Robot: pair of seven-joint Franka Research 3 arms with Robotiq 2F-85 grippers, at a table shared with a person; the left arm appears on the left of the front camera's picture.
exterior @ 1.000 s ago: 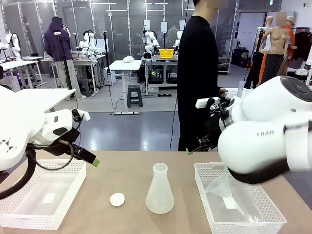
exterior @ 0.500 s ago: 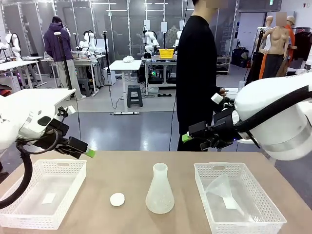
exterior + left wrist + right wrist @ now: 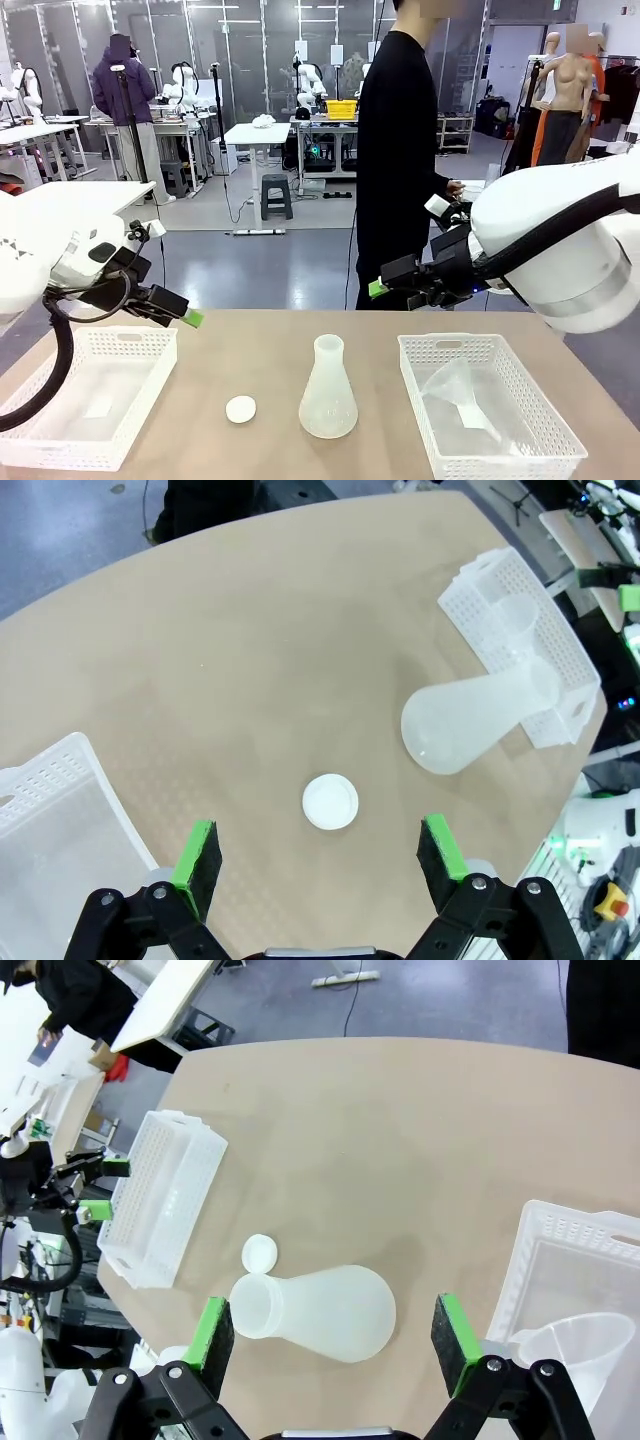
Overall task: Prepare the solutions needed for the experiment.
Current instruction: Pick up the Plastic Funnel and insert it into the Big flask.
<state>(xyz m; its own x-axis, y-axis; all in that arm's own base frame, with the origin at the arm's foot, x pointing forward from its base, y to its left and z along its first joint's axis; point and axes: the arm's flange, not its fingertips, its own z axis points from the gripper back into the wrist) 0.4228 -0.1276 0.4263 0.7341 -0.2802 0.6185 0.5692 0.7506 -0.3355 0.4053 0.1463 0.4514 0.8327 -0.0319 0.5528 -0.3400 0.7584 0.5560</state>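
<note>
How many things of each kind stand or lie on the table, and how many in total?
White baskets: 2
Conical flask: 1
Round cap: 1
Clear vessel, lying in the right-side basket: 1
Total: 5

Frosted flask stands upright mid-desk, white cap just beside it. White basket sits at the desk's left edge. Second basket at the right edge holds a clear plastic vessel.
</note>
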